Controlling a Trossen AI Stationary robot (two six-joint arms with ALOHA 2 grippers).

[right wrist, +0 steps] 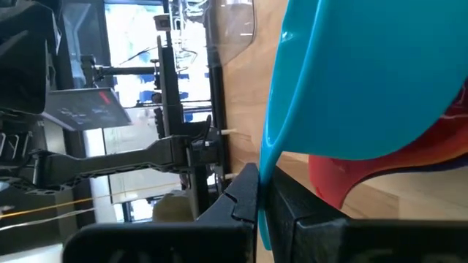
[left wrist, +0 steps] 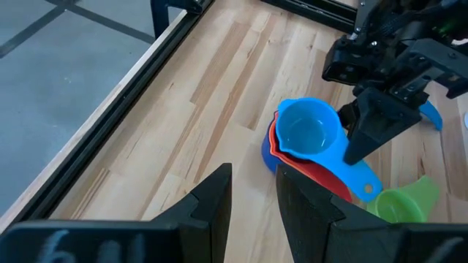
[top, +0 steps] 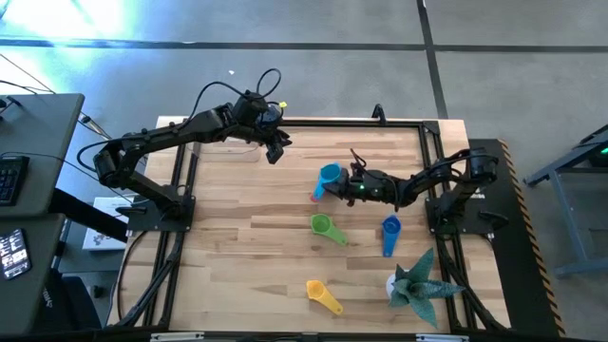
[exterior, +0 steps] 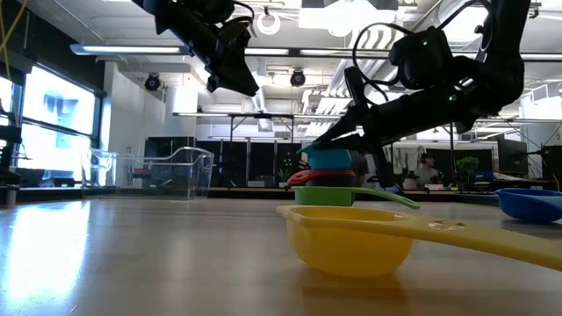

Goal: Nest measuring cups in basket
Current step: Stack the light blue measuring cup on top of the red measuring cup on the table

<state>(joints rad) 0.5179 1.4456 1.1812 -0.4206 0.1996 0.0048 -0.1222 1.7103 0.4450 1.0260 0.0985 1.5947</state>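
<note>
A stack of nested measuring cups (top: 328, 177) stands right of the table's middle, the light blue cup (left wrist: 307, 131) on top, in a red one (left wrist: 322, 179). My right gripper (left wrist: 358, 150) is shut at the light blue cup's handle, reaching in from the right. A green cup (top: 323, 226), a dark blue cup (top: 390, 234) and a yellow cup (top: 321, 294) lie singly on the wood nearer the front. The clear basket (exterior: 167, 171) stands at the far left. My left gripper (top: 277, 147) hangs open in the air beside the basket, nothing between its fingers (left wrist: 212, 197). My right gripper pinches the light blue cup's flat handle (left wrist: 357, 174) between its two fingers, which come nearly level from the table's right side; in the right wrist view the thin blue edge (right wrist: 265, 161) runs down between them. The cup sits upright in the red cup.
A teal spiky plant figure (top: 418, 283) stands at the near right corner. A black frame (top: 180, 180) runs round the table's edges. Bare wood lies between the stack and the basket.
</note>
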